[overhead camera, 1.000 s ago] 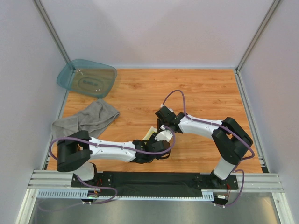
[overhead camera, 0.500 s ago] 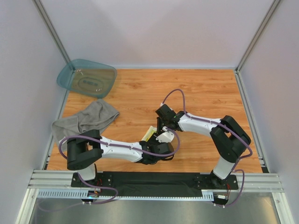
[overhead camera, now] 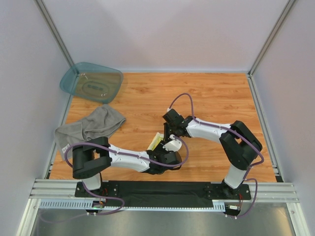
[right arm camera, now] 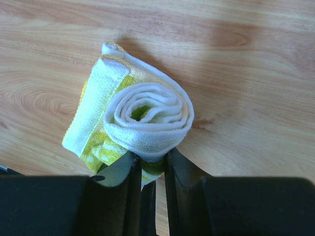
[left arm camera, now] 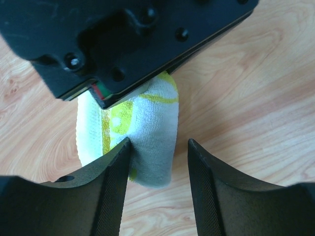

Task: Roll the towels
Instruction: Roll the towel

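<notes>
The small yellow-and-white cloth [right arm camera: 133, 118] lies rolled up on the wooden table near the middle front, also in the top view [overhead camera: 157, 141] and the left wrist view [left arm camera: 147, 132]. My right gripper [right arm camera: 148, 164] is shut on the near edge of the roll, pinching its lower layers. My left gripper [left arm camera: 158, 152] is open, its left finger touching the roll's end, the right finger apart from it. The big grey towel [overhead camera: 91, 125] lies crumpled at the left, untouched.
A translucent teal plastic tub [overhead camera: 91, 81] sits at the back left corner. Grey walls stand on the left, the right and the back. The two arms cross close together near the table's front edge.
The left arm has lowered its gripper slightly at the front, close under the right gripper. The right gripper has stayed almost still with the roll. The grey towel has not moved.
</notes>
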Controlling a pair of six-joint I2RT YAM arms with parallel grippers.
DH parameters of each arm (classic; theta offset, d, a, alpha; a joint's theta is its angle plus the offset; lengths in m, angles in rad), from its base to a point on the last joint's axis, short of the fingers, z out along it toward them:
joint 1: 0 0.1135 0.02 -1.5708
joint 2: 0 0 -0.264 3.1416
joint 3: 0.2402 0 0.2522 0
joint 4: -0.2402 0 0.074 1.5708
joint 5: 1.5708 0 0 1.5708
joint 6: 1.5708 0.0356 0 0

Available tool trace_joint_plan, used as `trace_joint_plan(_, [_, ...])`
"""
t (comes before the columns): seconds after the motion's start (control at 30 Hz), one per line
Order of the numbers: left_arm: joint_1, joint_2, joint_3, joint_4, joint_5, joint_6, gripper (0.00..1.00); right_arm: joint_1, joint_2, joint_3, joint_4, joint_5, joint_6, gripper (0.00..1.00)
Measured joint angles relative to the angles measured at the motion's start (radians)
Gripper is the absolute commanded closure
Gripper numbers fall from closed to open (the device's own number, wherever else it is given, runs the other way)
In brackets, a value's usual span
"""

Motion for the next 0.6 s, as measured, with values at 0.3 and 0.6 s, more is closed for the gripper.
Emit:
trace_joint_plan(0.3, [0.055, -0.072, -0.092, 0.112, 0.042, 0.012, 0.85, -0.016, 0.000, 0.000, 0.002, -0.045, -0.032, 0.87])
trace_joint_plan(0.6, [0.107, -0.116, -0.117, 0.140, 0.143, 0.010, 1.00, -0.076, 0.000, -0.004, 0.004, -0.140, -0.063, 0.83])
